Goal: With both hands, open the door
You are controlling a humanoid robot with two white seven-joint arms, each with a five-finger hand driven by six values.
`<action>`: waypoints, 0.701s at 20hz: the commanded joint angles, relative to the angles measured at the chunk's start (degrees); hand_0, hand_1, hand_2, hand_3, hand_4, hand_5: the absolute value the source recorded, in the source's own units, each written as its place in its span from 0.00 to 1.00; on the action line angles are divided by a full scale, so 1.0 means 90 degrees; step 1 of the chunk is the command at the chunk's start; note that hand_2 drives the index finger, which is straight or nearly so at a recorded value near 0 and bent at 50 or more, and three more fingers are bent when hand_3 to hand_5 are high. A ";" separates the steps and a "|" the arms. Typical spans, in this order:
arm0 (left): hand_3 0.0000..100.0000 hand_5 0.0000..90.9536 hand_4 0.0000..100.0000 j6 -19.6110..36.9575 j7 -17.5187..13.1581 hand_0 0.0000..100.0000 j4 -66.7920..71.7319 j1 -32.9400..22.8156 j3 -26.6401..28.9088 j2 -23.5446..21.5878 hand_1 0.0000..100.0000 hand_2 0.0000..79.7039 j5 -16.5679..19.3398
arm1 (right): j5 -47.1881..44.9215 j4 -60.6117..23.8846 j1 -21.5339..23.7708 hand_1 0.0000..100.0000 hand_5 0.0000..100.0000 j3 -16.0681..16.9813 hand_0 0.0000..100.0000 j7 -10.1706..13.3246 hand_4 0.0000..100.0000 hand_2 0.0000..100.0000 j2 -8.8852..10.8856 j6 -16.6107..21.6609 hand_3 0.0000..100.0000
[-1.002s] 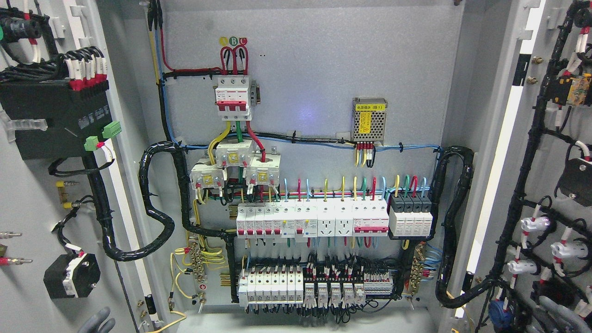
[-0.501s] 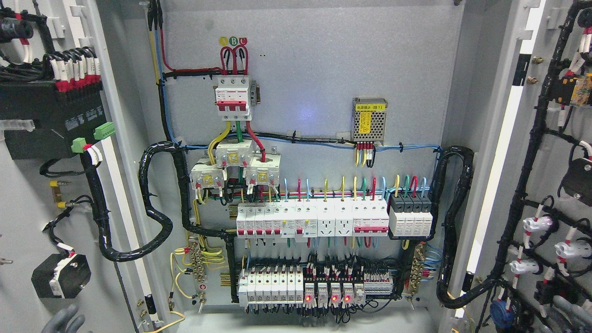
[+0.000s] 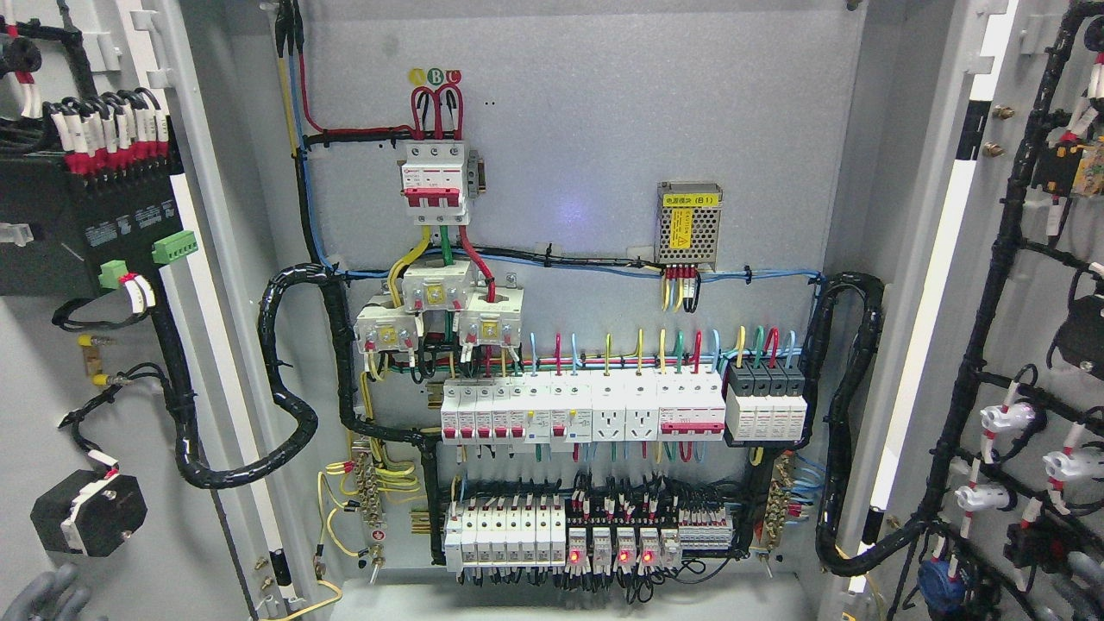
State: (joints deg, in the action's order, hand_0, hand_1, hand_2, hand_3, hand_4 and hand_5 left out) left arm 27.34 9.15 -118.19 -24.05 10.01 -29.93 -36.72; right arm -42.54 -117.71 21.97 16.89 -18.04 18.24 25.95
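Note:
The electrical cabinet stands wide open, its grey backplate (image 3: 604, 129) full of breakers and coloured wiring. The left door (image 3: 34, 397) is swung out at the picture's left and carries a black module (image 3: 86, 233) and cable looms on its inner face. The right door (image 3: 1031, 285) is swung out at the right, with a black harness and white connectors. Only a grey part of my left hand (image 3: 39, 595) shows, at the bottom left corner against the left door. A grey part of my right hand (image 3: 1085, 576) shows at the lower right edge against the right door.
Thick black cable bundles (image 3: 285, 379) loop from the cabinet to each door near the hinges. A row of white breakers (image 3: 586, 414) and relays with red lights (image 3: 604, 548) fill the lower backplate. A small mesh power supply (image 3: 688, 222) sits at the upper right.
Both doors have swung further outward, the left door's parts sliding left and the right door's parts sliding right. Both hands moved outward with them. Red relay lights came on.

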 commanded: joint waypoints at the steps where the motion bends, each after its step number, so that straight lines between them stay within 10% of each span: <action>1: 0.00 0.00 0.00 -0.0010 -0.0021 0.00 0.0280 -0.0072 0.0596 -0.0298 0.00 0.00 -0.0324 | -0.0215 0.0042 0.0000 0.00 0.00 0.0135 0.19 0.0003 0.00 0.00 -0.0181 -0.0003 0.00; 14: 0.00 0.00 0.00 -0.0020 -0.0021 0.00 0.0993 -0.0072 0.0820 -0.0708 0.00 0.00 -0.1047 | -0.0234 0.0130 0.0010 0.00 0.00 0.0233 0.19 0.0003 0.00 0.00 -0.0181 -0.0003 0.00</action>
State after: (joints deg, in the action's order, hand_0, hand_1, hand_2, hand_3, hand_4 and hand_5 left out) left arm 27.19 8.95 -113.54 -24.63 14.64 -33.48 -43.85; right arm -44.44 -117.10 21.99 17.85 -18.04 17.08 25.92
